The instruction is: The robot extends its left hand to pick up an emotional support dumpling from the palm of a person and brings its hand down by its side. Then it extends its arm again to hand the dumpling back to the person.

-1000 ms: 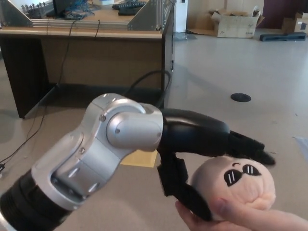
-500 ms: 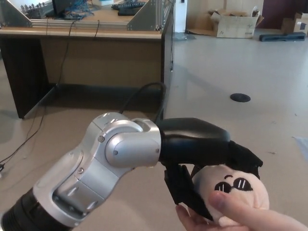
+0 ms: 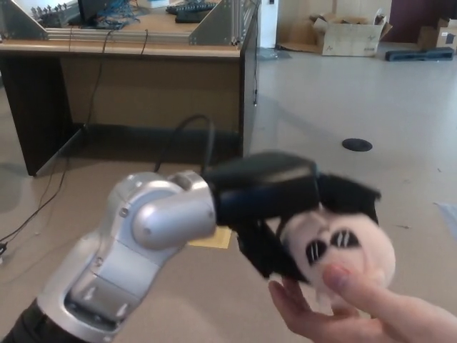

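Grey floor (image 3: pixel 400 100) throughout, with a wooden workbench (image 3: pixel 128 78) at upper left, cardboard boxes (image 3: pixel 350 32) against the far wall and a round black floor fitting (image 3: pixel 357 145) to the right. Black cable (image 3: pixel 187 132) trailing down from beside the bench. Yellow-brown flat piece (image 3: pixel 213 239) on the floor, mostly hidden behind the arm.

Left arm in from lower left, silver wrist housing (image 3: pixel 143 236) leading into the black left hand (image 3: pixel 285 204). Hand wrapped around the dumpling (image 3: pixel 343 250): upper fingers (image 3: pixel 350 193) arched over its top, thumb (image 3: pixel 268 254) pressed in at its lower left side. Clamped on the plush, though motion blur softens the outlines.

Dumpling cream-coloured, round, with two dark eye marks facing the camera, tilted. Located at lower right, between the black fingers and thumb, immediately right of the palm. Underside resting against a person's hand (image 3: pixel 343 311) cupped below, person's thumb touching the front of the plush.

Right hand not in view
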Robot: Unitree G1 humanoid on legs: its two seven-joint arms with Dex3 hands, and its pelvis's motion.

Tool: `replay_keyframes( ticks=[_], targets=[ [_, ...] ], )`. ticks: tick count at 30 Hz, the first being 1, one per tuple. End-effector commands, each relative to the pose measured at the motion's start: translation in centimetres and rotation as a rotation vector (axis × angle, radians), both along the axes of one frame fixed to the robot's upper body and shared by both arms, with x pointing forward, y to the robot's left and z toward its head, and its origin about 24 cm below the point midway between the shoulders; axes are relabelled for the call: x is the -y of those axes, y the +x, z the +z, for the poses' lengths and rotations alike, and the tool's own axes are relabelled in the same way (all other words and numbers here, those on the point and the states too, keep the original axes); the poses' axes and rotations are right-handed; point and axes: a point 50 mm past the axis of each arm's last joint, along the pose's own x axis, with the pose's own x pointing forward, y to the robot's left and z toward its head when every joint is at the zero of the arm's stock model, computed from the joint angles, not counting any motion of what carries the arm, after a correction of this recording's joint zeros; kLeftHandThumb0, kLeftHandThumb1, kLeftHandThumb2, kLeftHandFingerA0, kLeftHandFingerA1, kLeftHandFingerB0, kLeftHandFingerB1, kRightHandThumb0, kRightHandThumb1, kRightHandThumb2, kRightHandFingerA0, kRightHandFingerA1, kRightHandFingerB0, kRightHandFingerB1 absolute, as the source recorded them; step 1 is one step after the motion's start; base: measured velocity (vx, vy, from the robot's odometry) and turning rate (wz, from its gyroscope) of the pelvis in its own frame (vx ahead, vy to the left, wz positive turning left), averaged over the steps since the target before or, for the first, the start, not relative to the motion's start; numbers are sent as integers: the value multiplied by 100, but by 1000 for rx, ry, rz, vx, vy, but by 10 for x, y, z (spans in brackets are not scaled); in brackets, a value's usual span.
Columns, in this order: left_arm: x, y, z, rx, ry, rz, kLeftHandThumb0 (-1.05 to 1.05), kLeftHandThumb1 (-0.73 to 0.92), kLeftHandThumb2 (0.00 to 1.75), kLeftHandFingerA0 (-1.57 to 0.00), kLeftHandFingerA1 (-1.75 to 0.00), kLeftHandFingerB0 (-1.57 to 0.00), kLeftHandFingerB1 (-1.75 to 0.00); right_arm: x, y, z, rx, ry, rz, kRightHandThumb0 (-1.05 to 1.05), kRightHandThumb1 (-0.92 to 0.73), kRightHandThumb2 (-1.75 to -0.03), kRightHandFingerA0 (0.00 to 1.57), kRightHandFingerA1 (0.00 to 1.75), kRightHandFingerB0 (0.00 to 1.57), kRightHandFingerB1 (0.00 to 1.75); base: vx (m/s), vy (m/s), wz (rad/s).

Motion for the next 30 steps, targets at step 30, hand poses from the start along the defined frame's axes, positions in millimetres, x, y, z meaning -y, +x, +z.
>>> replay_keyframes(
  ticks=[30],
  targets=[
    [-244, -39, -187, -468, -889, 806, -2, 84, 68, -87, -149, -78, -100, 8, -26, -24, -71, 6, -49, -28, -61, -59, 83, 53, 66, 47, 0, 0, 0]
  ],
)
